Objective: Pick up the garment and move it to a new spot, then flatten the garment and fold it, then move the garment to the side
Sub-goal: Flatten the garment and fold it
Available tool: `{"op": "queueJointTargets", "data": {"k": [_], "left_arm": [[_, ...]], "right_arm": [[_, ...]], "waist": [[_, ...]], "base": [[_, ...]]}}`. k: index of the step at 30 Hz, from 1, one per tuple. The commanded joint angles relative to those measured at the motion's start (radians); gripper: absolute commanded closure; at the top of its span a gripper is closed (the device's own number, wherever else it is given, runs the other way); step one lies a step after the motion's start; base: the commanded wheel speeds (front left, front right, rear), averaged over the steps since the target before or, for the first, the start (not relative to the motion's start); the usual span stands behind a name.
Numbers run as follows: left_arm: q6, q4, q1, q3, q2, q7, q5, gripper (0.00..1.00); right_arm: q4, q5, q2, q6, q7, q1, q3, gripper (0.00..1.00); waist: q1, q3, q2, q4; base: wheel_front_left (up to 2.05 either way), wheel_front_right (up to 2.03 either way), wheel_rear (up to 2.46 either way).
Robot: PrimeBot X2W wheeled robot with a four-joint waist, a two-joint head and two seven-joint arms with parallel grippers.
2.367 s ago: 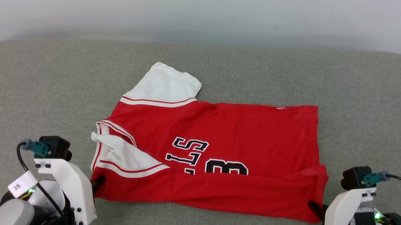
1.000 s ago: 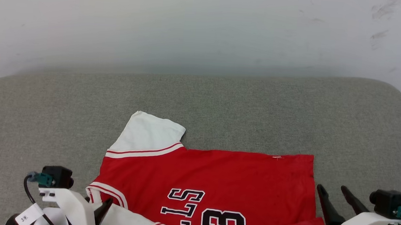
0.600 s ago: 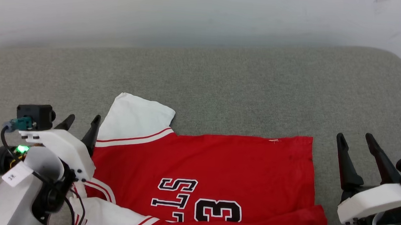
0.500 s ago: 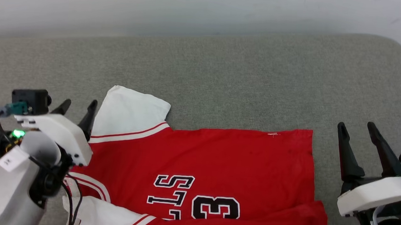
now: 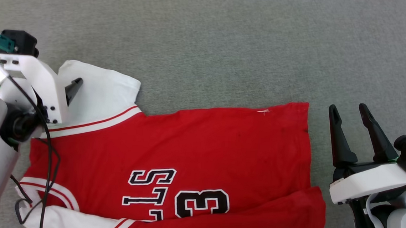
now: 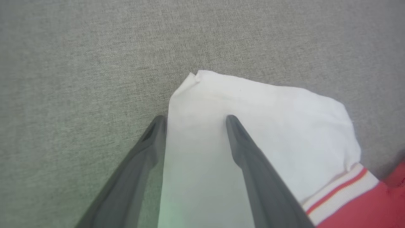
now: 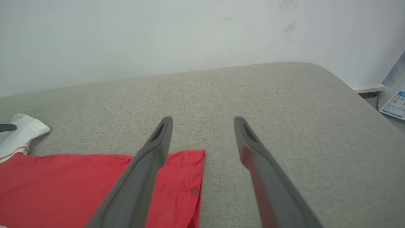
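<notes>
The garment (image 5: 194,142), a red jersey with black lettering, lies spread on the grey cushion (image 5: 229,40), its near edge folded over. Its far white sleeve (image 5: 101,89) (image 6: 253,107) points to the upper left. My left gripper (image 6: 195,118) hovers open over that sleeve, one finger (image 5: 73,86) above the cloth and the other at the sleeve's outer edge. My right gripper (image 5: 349,111) (image 7: 203,120) stands open and empty just right of the red hem corner (image 7: 183,177), a little above the cushion.
The grey cushion (image 7: 284,104) runs back to a pale wall (image 7: 158,38) and rounds off at the right. A printed sheet (image 7: 394,106) shows beyond that right edge. My left arm's black cable (image 5: 48,160) hangs over the jersey's left side.
The head camera has tilted down. My left gripper has moved from the collar side forward to the far white sleeve. The right gripper has opened beside the hem.
</notes>
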Motion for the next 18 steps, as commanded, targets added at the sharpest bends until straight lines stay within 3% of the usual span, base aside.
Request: {"op": "queueJointTargets", "data": {"k": [1,4,7,8,10,11,18], "left_arm": [[-0.006,0.015,-0.027,-0.006,0.005,0.026,-0.003,0.00],[-0.034,0.069,-0.042,-0.056,0.010,0.171,-0.023,0.00],[-0.029,0.089,-0.036,-0.076,0.001,0.245,-0.037,0.00],[-0.026,0.095,-0.033,-0.087,-0.003,0.283,-0.046,0.17],[-0.021,0.091,-0.033,-0.094,-0.007,0.305,-0.051,0.88],[-0.018,0.089,-0.035,-0.094,-0.010,0.307,-0.052,1.00],[0.002,0.066,-0.064,-0.078,-0.016,0.243,-0.028,1.00]], "right_arm": [[0.009,0.008,0.004,-0.001,-0.010,-0.019,0.001,0.00],[0.039,0.019,0.005,-0.001,-0.021,-0.020,-0.002,0.00],[0.050,0.026,0.005,-0.001,-0.026,-0.020,-0.006,0.00],[0.055,0.032,0.005,-0.001,-0.028,-0.021,-0.008,0.00],[0.068,0.041,0.005,-0.001,-0.025,-0.024,-0.011,0.00],[0.073,0.046,0.005,-0.001,-0.023,-0.027,-0.013,0.00],[0.129,0.065,-0.015,-0.001,0.029,-0.056,-0.025,0.00]], "waist": [[-0.0004,0.019,0.0000,-0.021],[-0.0004,0.024,0.0000,-0.036],[-0.0004,0.025,0.0000,-0.040],[-0.0004,0.026,0.0000,-0.042],[-0.0004,0.029,0.0000,-0.045],[-0.0004,0.030,0.0000,-0.046],[-0.0004,0.016,0.0000,-0.033]], "base": [[0.00,0.00,0.00],[0.00,0.00,0.00],[0.00,0.00,0.00],[0.00,0.00,0.00],[0.00,0.00,0.00],[0.00,0.00,0.00],[0.00,0.00,0.00]]}}
